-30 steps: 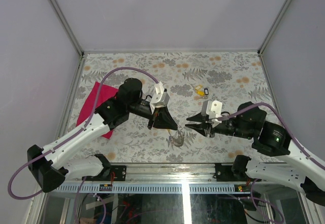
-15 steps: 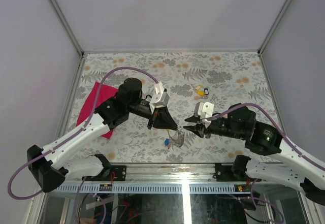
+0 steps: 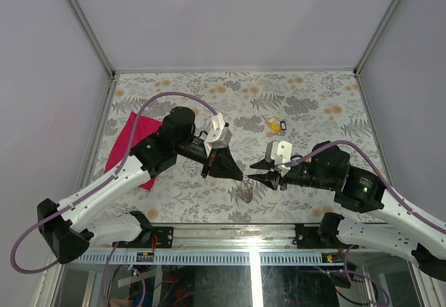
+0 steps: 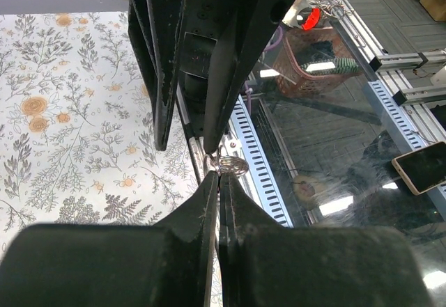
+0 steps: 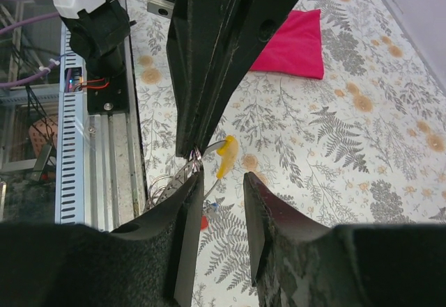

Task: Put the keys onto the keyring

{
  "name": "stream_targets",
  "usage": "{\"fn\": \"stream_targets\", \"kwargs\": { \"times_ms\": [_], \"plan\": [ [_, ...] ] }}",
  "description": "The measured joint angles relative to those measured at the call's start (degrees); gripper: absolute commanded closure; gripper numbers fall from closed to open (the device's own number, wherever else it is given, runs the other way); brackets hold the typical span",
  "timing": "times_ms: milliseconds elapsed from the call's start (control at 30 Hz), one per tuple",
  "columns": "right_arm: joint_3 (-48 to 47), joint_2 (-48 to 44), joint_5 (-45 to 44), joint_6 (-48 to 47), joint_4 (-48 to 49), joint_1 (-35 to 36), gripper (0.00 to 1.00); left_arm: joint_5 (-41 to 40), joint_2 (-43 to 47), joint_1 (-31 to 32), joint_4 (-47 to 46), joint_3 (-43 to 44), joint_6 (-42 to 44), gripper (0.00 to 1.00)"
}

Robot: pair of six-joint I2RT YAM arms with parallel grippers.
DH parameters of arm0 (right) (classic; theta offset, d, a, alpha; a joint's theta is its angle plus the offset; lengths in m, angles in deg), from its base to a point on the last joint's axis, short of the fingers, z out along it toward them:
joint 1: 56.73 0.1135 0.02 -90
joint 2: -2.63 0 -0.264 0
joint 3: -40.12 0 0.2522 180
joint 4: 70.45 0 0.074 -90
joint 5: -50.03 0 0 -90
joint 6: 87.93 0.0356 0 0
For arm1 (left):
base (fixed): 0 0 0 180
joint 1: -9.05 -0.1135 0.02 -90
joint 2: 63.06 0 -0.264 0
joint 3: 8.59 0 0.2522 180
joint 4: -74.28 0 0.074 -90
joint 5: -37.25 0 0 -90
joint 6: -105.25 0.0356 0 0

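My left gripper (image 3: 241, 177) is shut on the thin metal keyring (image 3: 245, 191) and holds it above the table's front edge. The ring's coil shows just past its closed tips (image 4: 230, 164). In the right wrist view the keyring (image 5: 166, 182) hangs from the left fingers (image 5: 209, 63), with a yellow-capped key (image 5: 226, 155), a blue one (image 5: 217, 206) and a red one (image 5: 203, 222) by it. My right gripper (image 3: 255, 170) is open and empty, its tips (image 5: 223, 182) right beside the ring and the yellow key. Two loose keys, yellow (image 3: 271, 120) and dark (image 3: 281, 124), lie farther back.
A pink cloth (image 3: 130, 145) lies at the left of the floral table (image 3: 313, 98), under the left arm. The metal rail (image 3: 230, 234) runs along the table's front edge just below both grippers. Grey walls enclose the table.
My right gripper has moved left, close up to the left gripper's tips and the ring. The left gripper has stayed put, still holding the ring.
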Motion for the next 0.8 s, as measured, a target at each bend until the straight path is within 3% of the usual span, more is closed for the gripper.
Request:
{"fn": "stream_targets", "kwargs": {
  "times_ms": [600,700,800],
  "plan": [
    [1.57,1.14,4.04,0.39,1.97,0.0,0.72,0.46,0.22,0.0,0.94,0.0,0.02,1.0],
    [1.86,1.51,4.33,0.72,2.93,0.0,0.8,0.46,0.22,0.0,0.96,0.0,0.02,1.0],
    [2.23,1.75,4.79,1.11,3.78,0.0,0.99,0.42,0.22,0.0,0.94,0.0,0.07,1.0]
  ]
}}
